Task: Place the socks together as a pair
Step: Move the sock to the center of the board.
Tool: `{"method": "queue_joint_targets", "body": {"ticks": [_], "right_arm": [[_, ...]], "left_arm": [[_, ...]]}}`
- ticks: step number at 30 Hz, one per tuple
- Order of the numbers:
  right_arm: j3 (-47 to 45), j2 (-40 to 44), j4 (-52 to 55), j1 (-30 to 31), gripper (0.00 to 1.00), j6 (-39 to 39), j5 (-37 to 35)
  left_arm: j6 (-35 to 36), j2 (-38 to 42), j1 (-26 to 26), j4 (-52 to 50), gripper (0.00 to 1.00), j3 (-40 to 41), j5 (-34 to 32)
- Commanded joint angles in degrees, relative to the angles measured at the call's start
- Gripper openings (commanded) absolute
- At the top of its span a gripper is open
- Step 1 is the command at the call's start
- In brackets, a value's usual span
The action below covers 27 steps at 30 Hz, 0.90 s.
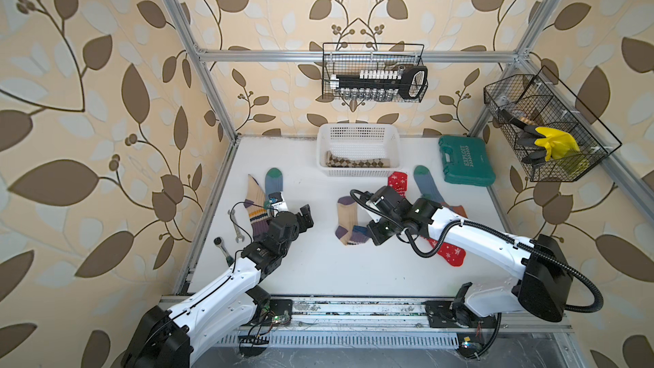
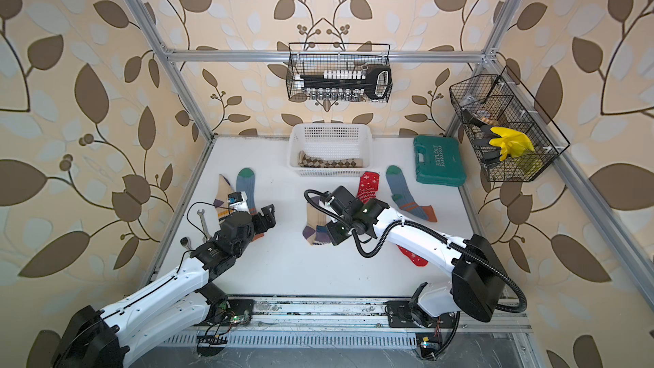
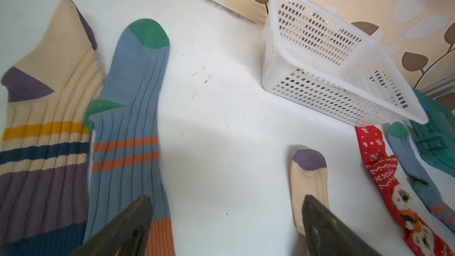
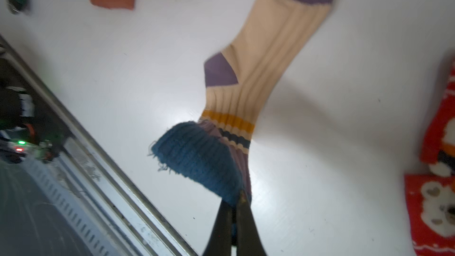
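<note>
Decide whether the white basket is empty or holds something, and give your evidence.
Not empty. In both top views a brown argyle sock lies along the bottom of the basket. Whether it is one sock or two, cannot tell.

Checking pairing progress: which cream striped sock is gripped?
The mid-table cream sock, its blue cuff pinched in the right end effector; the far-left cream sock lies free.

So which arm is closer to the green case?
Right. The right tool, shut on a striped sock, is left of the case, nearer the robot; the left tool hangs open much farther left.
</note>
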State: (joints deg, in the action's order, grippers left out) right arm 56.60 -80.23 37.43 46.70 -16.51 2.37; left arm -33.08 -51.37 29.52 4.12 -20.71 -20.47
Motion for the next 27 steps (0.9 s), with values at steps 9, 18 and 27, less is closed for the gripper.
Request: {"method": "queue_joint_targets", "body": {"ticks": [9,18,27], "right_arm": [[-9.0,4.6,-6.6,-5.4,0.04,-4.4,-19.2],[-6.7,5.8,-5.5,-9.4,0.36,-5.0,-21.3],[-7.5,7.2,-6.4,-10.0,0.4,-5.6,-13.7]], "left_arm": [[3.2,-26.6,-0.7,-5.4,0.98,-19.6,11.9],[4.1,-44.0,-0.9,-15.3,0.86,-34.9,14.9],[4.7,-51.2,-3.2,-17.6,0.74,-40.1,21.9]]}}
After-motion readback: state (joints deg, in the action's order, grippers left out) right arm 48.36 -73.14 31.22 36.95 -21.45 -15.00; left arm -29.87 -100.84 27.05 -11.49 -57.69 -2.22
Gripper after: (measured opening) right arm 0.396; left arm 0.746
